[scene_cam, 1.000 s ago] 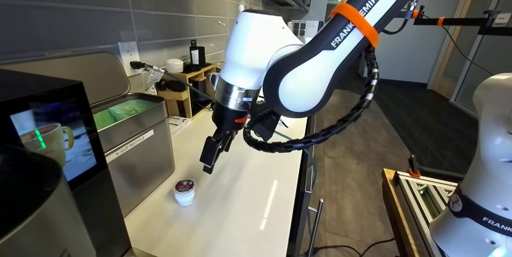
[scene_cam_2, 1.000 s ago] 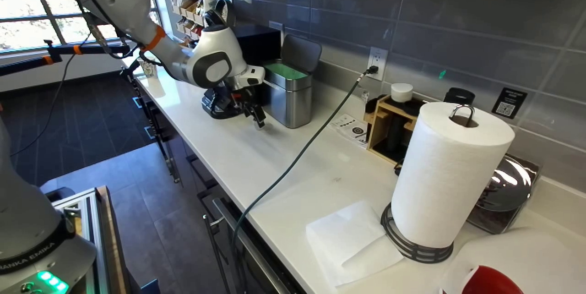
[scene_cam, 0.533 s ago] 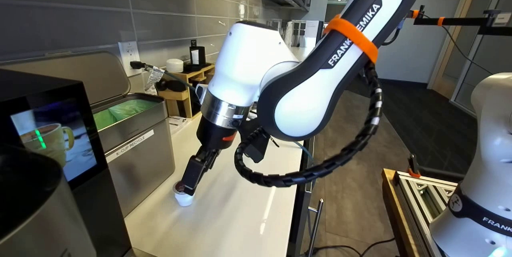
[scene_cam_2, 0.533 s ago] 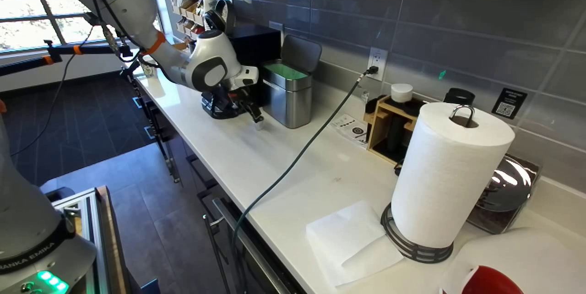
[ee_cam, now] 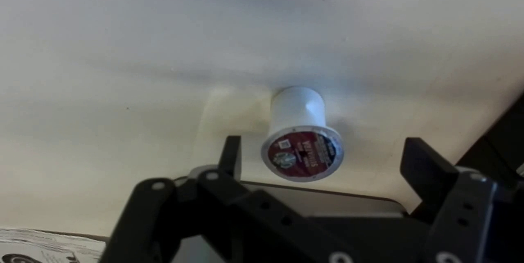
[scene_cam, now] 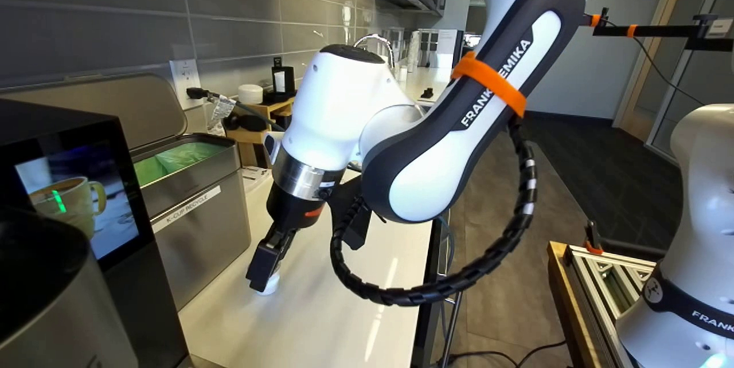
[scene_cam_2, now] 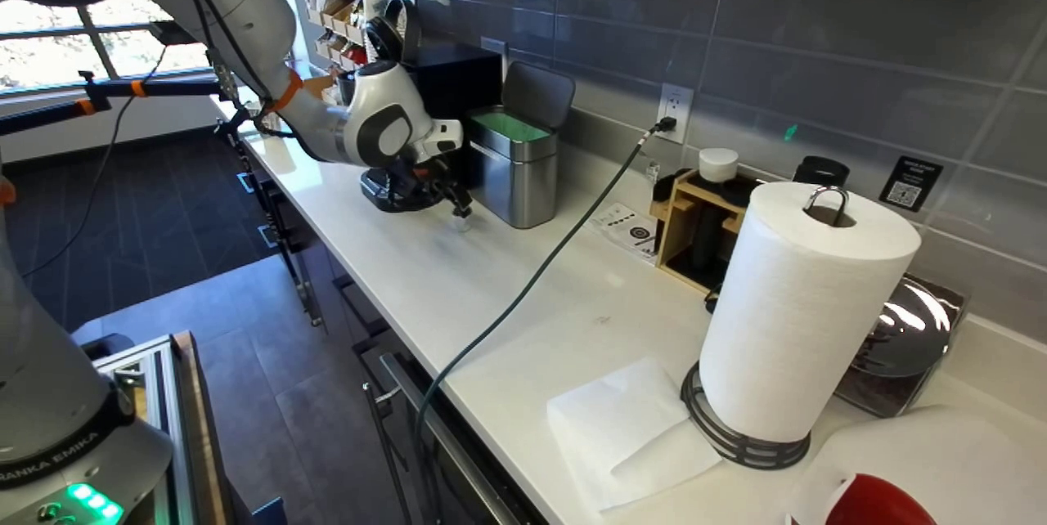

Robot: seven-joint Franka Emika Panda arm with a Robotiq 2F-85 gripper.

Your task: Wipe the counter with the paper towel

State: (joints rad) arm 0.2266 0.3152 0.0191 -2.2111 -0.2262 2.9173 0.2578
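Note:
The counter [scene_cam_2: 523, 263] is a long off-white worktop, seen in both exterior views [scene_cam: 332, 328] and under the gripper in the wrist view [ee_cam: 123, 50]. The paper towel [scene_cam_2: 613, 427] lies folded and flat on it, beside the roll stand, far from the gripper. My gripper [scene_cam: 262, 279] is low over the counter by the steel bin; it also shows in an exterior view [scene_cam_2: 462, 208]. In the wrist view its fingers [ee_cam: 321, 148] are open, with a small white cup [ee_cam: 299, 109] with a dark red lid between and beyond them, not visibly touched.
A steel bin [scene_cam: 212, 247] with its lid up stands beside the gripper, next to a black machine [scene_cam: 74, 184]. A cable [scene_cam_2: 532, 284] crosses the counter. A paper towel roll [scene_cam_2: 806, 320], a wooden rack [scene_cam_2: 683, 214] and a red object [scene_cam_2: 879, 500] stand farther along.
My gripper has moved down and closer to the small white cup, now partly covering it in an exterior view. The cup and the paper towel have not moved.

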